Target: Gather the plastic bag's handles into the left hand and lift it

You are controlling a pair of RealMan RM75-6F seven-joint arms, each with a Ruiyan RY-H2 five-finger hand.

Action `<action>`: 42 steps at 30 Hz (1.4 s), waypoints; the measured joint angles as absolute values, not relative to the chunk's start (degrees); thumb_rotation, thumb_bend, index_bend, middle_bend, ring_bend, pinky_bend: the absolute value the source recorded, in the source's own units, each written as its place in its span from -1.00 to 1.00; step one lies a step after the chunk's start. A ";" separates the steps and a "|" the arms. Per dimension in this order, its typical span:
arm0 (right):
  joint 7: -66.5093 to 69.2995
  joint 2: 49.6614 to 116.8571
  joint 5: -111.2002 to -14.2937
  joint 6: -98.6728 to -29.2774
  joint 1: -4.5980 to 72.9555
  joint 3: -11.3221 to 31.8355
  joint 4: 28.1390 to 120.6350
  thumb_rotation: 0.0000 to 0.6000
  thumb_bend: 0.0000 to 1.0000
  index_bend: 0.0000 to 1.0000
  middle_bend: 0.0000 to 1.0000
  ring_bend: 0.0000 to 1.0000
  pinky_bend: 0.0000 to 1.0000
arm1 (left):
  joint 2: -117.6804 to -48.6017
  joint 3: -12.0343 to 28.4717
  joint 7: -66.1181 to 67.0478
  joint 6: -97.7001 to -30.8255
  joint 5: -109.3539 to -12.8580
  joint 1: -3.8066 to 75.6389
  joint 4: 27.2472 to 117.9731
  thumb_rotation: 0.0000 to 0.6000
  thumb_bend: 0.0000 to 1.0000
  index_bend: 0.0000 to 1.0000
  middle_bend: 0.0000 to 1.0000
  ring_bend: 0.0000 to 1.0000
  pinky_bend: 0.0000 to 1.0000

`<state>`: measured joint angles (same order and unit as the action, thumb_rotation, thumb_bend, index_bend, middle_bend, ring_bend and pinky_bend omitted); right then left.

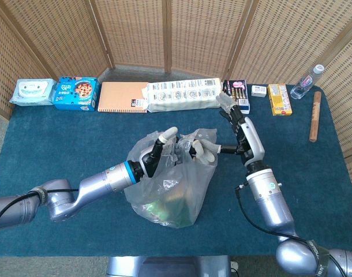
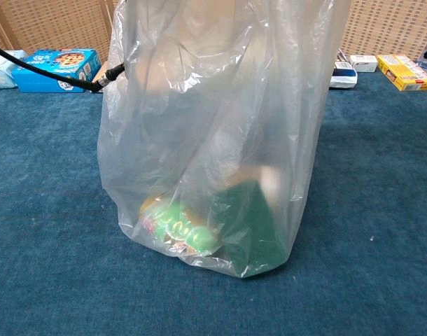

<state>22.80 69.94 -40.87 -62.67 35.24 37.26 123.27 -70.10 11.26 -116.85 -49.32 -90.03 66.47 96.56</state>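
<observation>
Along the back edge of the blue carpeted table (image 1: 60,150) sit a pale wet-wipes pack (image 1: 32,91), a blue cookie box (image 1: 76,93), an orange spiral notebook (image 1: 122,97), a long white printed packet (image 1: 183,95), a dark box of batteries (image 1: 236,92), a small white box (image 1: 258,90), a yellow carton (image 1: 278,92), a clear water bottle (image 1: 306,82) and a brown wooden stick (image 1: 315,116) at far right; all well apart from the bag. A black cable (image 2: 38,66) crosses the chest view upper left, ending just beside the bag's side. The clear, crinkled plastic bag (image 1: 170,184) stands upright at table centre, bottom resting on the cloth, top bunched upward. Through the film show a green block-shaped item (image 2: 245,224) and a light green wrapped packet (image 2: 175,227) at the bottom; the bag fills most of the chest view and hides both hands there. In head view the left hand (image 1: 156,154) reaches in from the left, fingers curled into the gathered plastic at the bag's top left, gripping it. The right hand (image 1: 236,124) is at the bag's right, some fingers bent onto the plastic at the top right edge, others spread toward the back; a firm hold cannot be told.
</observation>
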 measured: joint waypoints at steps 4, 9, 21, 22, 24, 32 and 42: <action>24.05 69.21 -41.21 -62.16 34.68 37.49 122.72 1.00 -0.93 -0.97 -0.84 -0.93 -0.89 | -69.75 10.78 -117.87 -49.94 -90.90 66.08 96.34 -1.00 -0.54 -0.12 -0.23 -0.31 -0.54; 25.88 67.84 -42.65 -61.55 33.18 37.35 122.68 1.00 -0.93 -0.98 -0.84 -0.93 -0.89 | -69.53 10.12 -119.30 -50.71 -91.78 65.70 95.92 -1.00 -0.54 -0.12 -0.23 -0.31 -0.54; 30.76 65.42 -46.03 -61.16 29.16 36.56 121.45 1.00 -0.93 -0.98 -0.84 -0.93 -0.89 | -68.85 8.32 -124.59 -55.04 -94.86 64.54 94.94 -1.00 -0.55 -0.12 -0.22 -0.30 -0.54; 31.42 65.21 -46.50 -61.22 28.61 36.46 121.34 1.00 -0.93 -0.98 -0.84 -0.93 -0.89 | -68.75 8.18 -125.12 -55.45 -95.07 64.45 94.83 -1.00 -0.55 -0.12 -0.21 -0.29 -0.54; 32.25 64.94 -47.13 -61.31 27.90 36.29 121.18 1.00 -0.92 -0.98 -0.84 -0.93 -0.89 | -68.59 7.94 -125.92 -56.07 -95.38 64.32 94.62 -1.00 -0.54 -0.12 -0.21 -0.29 -0.54; 34.90 64.49 -52.27 -63.52 23.87 33.94 120.70 1.00 -0.92 -0.98 -0.84 -0.93 -0.89 | -68.13 7.94 -129.80 -58.30 -95.89 64.40 94.53 -1.00 -0.55 -0.12 -0.21 -0.29 -0.45; 35.05 65.85 -57.89 -66.07 21.18 29.39 118.54 1.00 -0.91 -0.98 -0.83 -0.92 -0.88 | -67.06 8.31 -135.81 -61.24 -97.13 65.50 94.98 -1.00 -0.55 -0.09 -0.08 -0.08 -0.16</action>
<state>35.05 65.85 -57.89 -66.07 21.18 29.39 118.54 -67.06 8.31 -135.81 -61.24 -97.13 65.50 94.98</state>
